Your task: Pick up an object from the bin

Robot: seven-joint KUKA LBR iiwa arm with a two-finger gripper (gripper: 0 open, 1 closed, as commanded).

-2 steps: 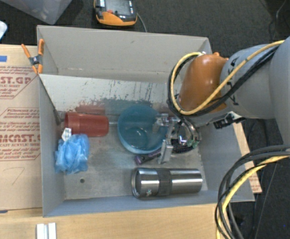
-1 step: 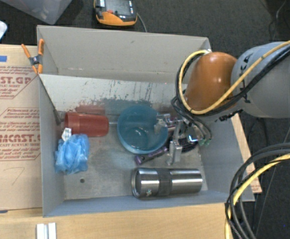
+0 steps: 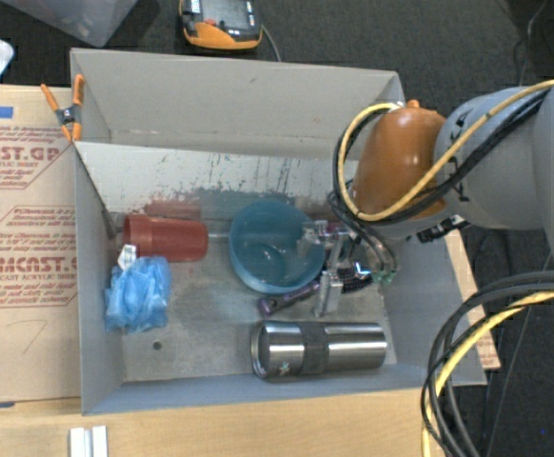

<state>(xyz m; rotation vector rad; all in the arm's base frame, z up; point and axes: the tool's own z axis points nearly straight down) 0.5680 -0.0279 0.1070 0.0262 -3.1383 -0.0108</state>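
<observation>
My gripper (image 3: pixel 331 272) hangs low at the right side of the bin, right against the right rim of a round blue bowl (image 3: pixel 269 246) that stands upright in the middle. A dark purple thing (image 3: pixel 285 302) pokes out from under the bowl's lower right edge, just left of the gripper. In front of them a steel cylinder flask (image 3: pixel 320 347) lies on its side along the bin's near wall.
A red cup (image 3: pixel 167 237) lies on its side at the left, by the back slope. Below it sits a crumpled light-blue bundle with a white tag (image 3: pixel 138 291). The arm with its orange cover and yellow cables overhangs the bin's right wall.
</observation>
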